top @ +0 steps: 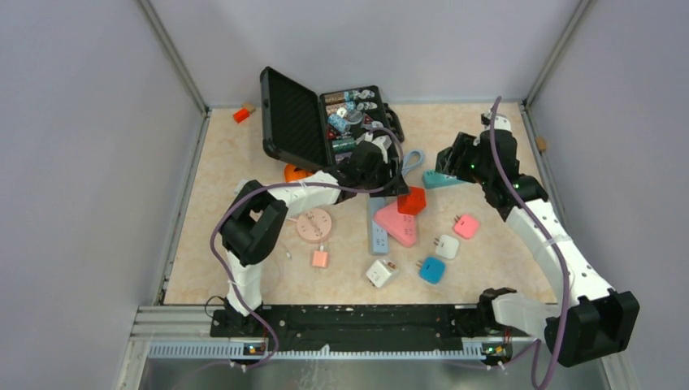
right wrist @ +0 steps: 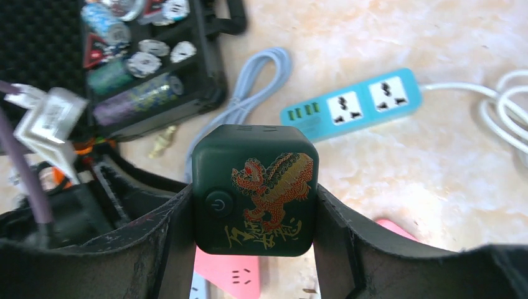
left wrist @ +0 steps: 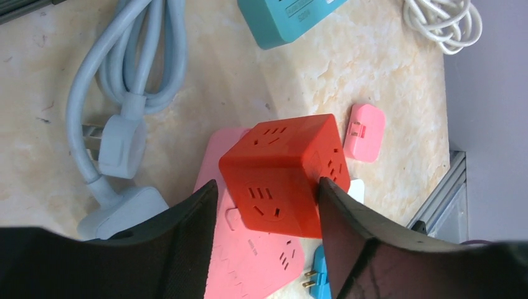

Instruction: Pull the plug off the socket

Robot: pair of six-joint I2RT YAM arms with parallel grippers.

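Observation:
A red cube socket (left wrist: 280, 168) stands on a pink power strip (left wrist: 261, 261) in the middle of the table, also seen from above as the red cube (top: 412, 200) on the pink strip (top: 396, 225). My left gripper (left wrist: 268, 187) is open around the red cube. Its right finger touches the cube's side and its left finger stands just off it. My right gripper (right wrist: 252, 199) is shut on a dark green cube (right wrist: 254, 187) with a gold and red dragon print and a power button, held above the table at the right (top: 455, 158).
A teal power strip (right wrist: 352, 104) with a white cord lies beyond the right gripper. A grey cable with its plug (left wrist: 121, 134) lies left of the red cube. An open black case (top: 321, 122) stands at the back. Several small adapters (top: 446, 246) lie near the front.

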